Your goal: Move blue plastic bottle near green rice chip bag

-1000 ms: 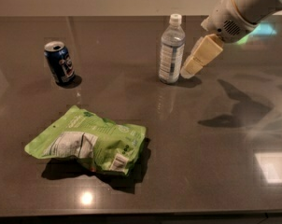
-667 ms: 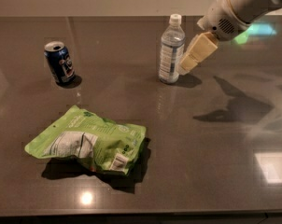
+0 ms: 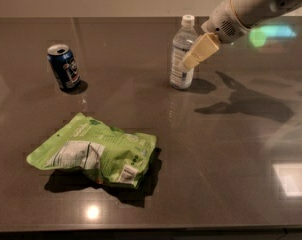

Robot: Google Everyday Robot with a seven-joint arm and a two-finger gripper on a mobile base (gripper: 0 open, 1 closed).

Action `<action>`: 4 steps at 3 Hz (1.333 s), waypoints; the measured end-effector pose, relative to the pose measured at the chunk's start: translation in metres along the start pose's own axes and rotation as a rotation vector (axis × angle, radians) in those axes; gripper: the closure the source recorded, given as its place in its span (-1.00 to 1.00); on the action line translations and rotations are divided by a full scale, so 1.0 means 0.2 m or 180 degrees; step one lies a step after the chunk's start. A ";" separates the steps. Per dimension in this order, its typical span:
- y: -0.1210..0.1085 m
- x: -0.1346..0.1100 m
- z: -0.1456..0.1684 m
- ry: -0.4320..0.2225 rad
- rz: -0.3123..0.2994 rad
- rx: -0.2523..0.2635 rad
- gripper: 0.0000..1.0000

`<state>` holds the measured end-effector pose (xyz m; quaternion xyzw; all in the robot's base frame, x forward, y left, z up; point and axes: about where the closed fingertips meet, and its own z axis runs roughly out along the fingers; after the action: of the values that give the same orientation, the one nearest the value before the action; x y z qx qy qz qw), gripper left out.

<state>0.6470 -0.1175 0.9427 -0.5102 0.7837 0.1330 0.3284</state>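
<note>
The blue plastic bottle is clear with a white cap and a pale label. It stands upright on the dark table at the back, right of centre. The green rice chip bag lies flat at the front left, well apart from the bottle. My gripper reaches in from the upper right on a white arm. Its beige tip overlaps the bottle's right side at mid-height. I cannot tell whether it touches the bottle.
A dark blue soda can stands upright at the back left. The dark glossy table runs across the whole view, its front edge at the bottom. The arm's shadow falls to the right of the bottle.
My gripper has moved left and a little down, from beside the bottle's right side to overlapping it. The bottle, the bag and the can have not moved.
</note>
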 end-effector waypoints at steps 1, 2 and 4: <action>-0.04 -0.03 0.04 -0.0095 0.0038 -0.0034 -1.00; -0.04 -0.06 0.06 -0.0189 0.0043 -0.0057 -0.70; 0.03 -0.09 0.04 -0.0327 0.0051 -0.0157 0.23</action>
<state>0.6497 -0.0980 0.9479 -0.5043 0.7664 0.1808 0.3545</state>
